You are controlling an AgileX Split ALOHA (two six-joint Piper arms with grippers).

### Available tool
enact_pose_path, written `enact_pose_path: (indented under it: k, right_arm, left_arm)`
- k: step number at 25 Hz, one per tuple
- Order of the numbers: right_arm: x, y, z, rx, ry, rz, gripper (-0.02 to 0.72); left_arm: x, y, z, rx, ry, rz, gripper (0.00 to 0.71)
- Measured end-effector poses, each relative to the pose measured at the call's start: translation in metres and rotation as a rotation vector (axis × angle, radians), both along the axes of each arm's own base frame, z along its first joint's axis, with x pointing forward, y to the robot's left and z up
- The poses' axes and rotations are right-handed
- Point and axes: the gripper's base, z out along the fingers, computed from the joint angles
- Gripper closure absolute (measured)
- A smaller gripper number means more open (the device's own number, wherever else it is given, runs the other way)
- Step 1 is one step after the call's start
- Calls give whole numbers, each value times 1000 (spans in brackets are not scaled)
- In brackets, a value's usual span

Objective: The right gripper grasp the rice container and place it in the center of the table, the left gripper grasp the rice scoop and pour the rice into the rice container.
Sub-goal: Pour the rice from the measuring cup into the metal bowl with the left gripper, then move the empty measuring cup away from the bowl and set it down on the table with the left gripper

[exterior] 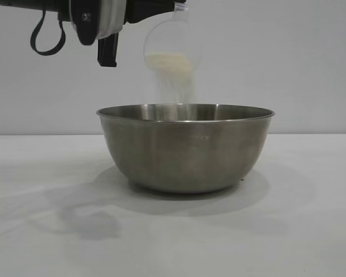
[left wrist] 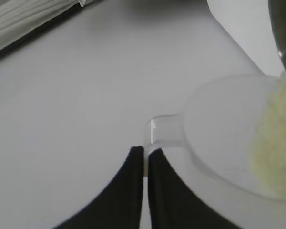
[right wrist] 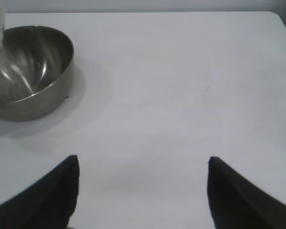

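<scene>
The steel rice container (exterior: 184, 147) stands on the white table (exterior: 46, 231) in the middle of the exterior view. Above it the translucent rice scoop (exterior: 172, 43) hangs tipped, and pale rice (exterior: 174, 78) streams from it into the bowl. My left gripper (left wrist: 146, 151) is shut on the scoop's loop handle (left wrist: 164, 131), with rice (left wrist: 274, 148) piled at the scoop's low side. Well away from the rice container (right wrist: 26, 71), my right gripper (right wrist: 143, 164) stands open over bare table, holding nothing.
A black cable loop (exterior: 46, 37) hangs from the left arm at the upper left of the exterior view. The table's edge and a ribbed white strip (left wrist: 24, 16) show in the left wrist view. A rounded table corner (right wrist: 279, 19) lies beyond the right gripper.
</scene>
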Motion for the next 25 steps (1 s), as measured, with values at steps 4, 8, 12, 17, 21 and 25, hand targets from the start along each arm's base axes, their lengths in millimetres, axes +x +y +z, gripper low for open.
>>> enact_pose_path:
  k: [4, 8, 12, 17, 21, 25]
  right_arm:
    - [0, 0, 0, 0, 0, 0, 225]
    - [0, 0, 0, 0, 0, 0, 225]
    - [0, 0, 0, 0, 0, 0, 225]
    - [0, 0, 0, 0, 0, 0, 225]
    - [0, 0, 0, 0, 0, 0, 225]
    - [0, 0, 0, 0, 0, 0, 225]
  left_arm:
    - [-1, 0, 0, 27, -42, -8, 710]
    - [-2, -1, -1, 55, -90, -18, 710]
    - [-2, -1, -1, 95, -169, -14, 710]
    - [-1, -1, -4, 158, -281, -8, 710]
    - [-1, -2, -5, 192, -344, -5, 710]
    - [-1, -2, -5, 214, -386, -3, 710]
